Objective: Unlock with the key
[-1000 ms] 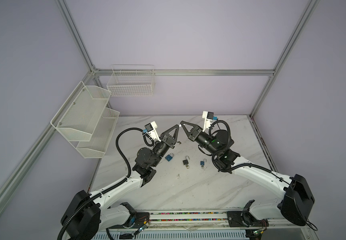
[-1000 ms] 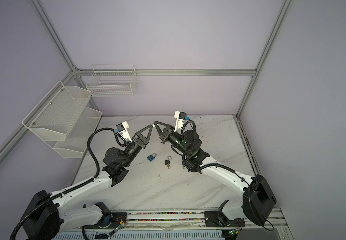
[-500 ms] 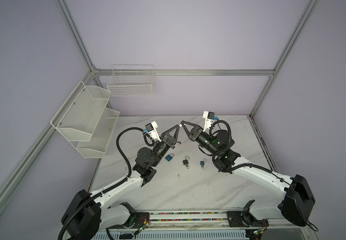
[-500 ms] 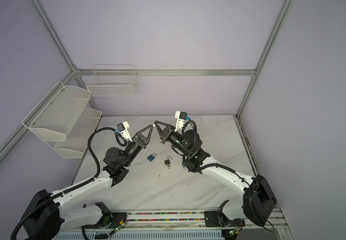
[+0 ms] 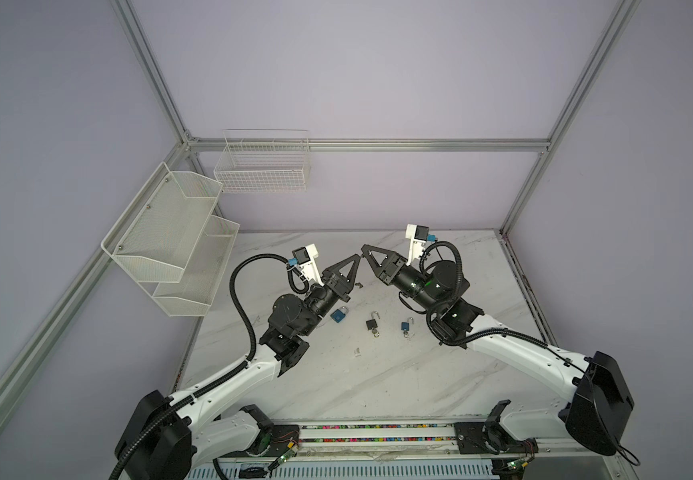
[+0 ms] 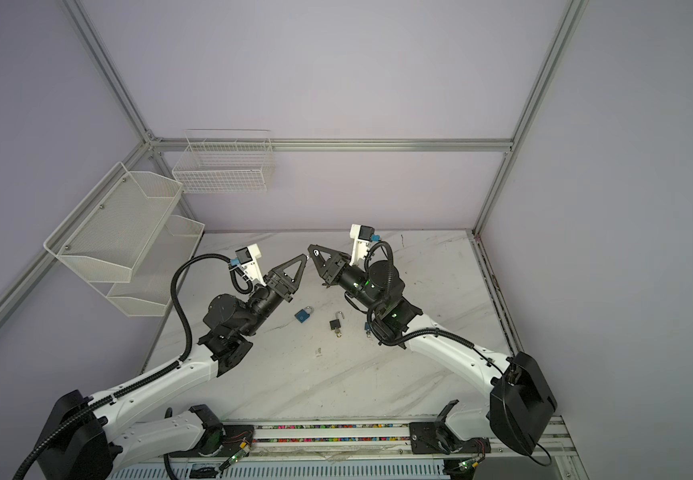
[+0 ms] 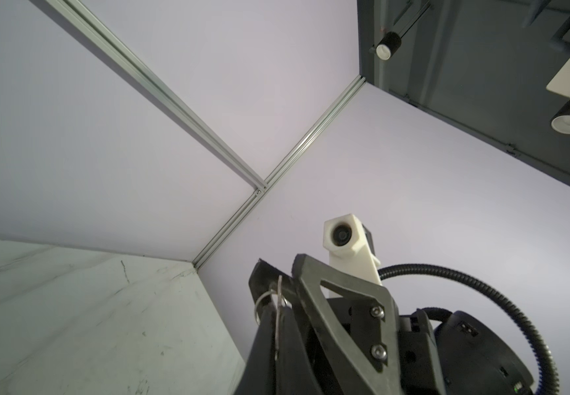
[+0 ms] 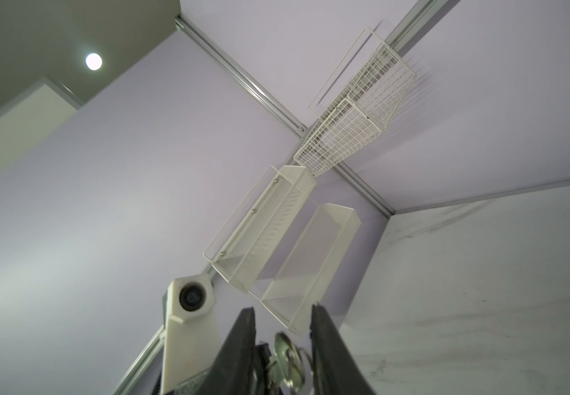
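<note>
- Left gripper (image 5: 357, 257) is clamped on the key (image 8: 284, 344) and held up over the far middle of the table (image 5: 378, 386). Its tip meets the tip of the right gripper (image 5: 365, 250).
- Right gripper is released: its fingers (image 8: 244, 342) stand parted on either side of the key, with a gap on each side, and it grasps nothing.
- Only the wrist views show the key. The right wrist view shows its round head between the parted fingers. The left wrist view shows it edge-on as a thin metal strip pinched between the left gripper's dark fingers. In both top views it is too small to make out where the tips meet.
- Only the top views show the locks, which lie on the table nearer than the grippers and between the two arms.
- Blue lock (image 5: 338, 315) lies on the left, just beside the left arm.
- Black lock (image 5: 371, 324) lies in the middle with its shackle swung open.
- Small blue lock (image 5: 406, 326) lies on the right, close to the right arm; in a top view that arm hides most of it.
- Both grippers are well apart from the shelves (image 5: 162, 232) on the left wall and the basket (image 5: 261, 174) on the far wall.
- Bare table lies open on the near side and to the far right.
</note>
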